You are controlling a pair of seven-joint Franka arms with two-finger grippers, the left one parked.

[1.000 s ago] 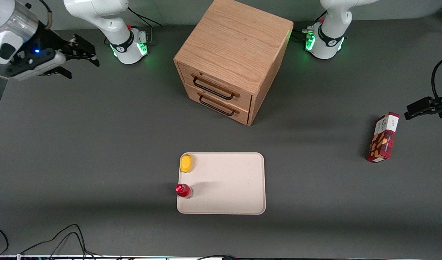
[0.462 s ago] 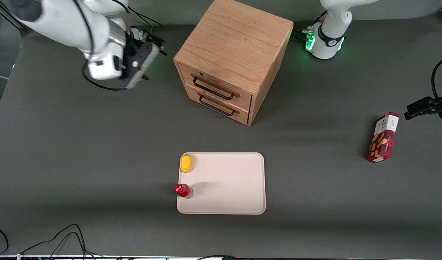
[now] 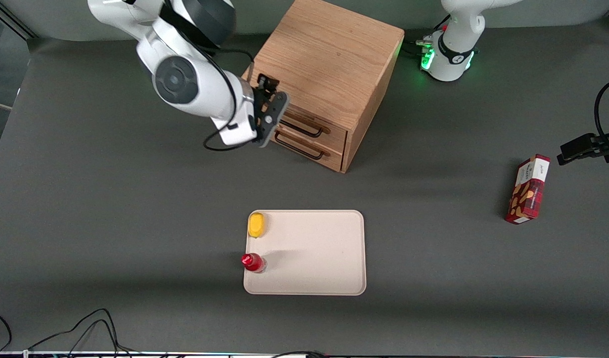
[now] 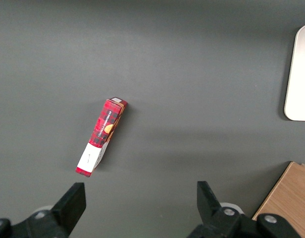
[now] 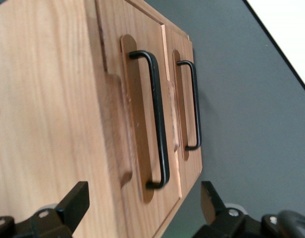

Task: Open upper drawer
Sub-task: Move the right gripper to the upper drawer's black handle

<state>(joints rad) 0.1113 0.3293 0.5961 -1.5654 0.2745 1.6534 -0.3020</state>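
The oak cabinet (image 3: pixel 329 59) stands at the back middle of the table. Its upper drawer (image 3: pixel 336 136) is shut, with a long black wire handle (image 3: pixel 309 131). The lower twin drawer (image 3: pixel 329 159) is shut too. My right gripper (image 3: pixel 277 109) hangs just in front of the drawer fronts and hides the part of them toward the working arm's end. In the right wrist view the gripper (image 5: pixel 142 210) is open and empty, its fingertips (image 5: pixel 76 201) wide apart, facing the upper drawer (image 5: pixel 113 74) and its handle (image 5: pixel 158 119). It touches neither handle.
A beige tray (image 3: pixel 334 278) lies nearer the front camera, with a yellow object (image 3: pixel 256 224) and a red bottle (image 3: pixel 253 262) on its edge. A red box (image 3: pixel 528 189) lies toward the parked arm's end; it also shows in the left wrist view (image 4: pixel 102 136).
My right arm has swung from the working arm's end of the table to the front of the cabinet. The drawers have not moved.
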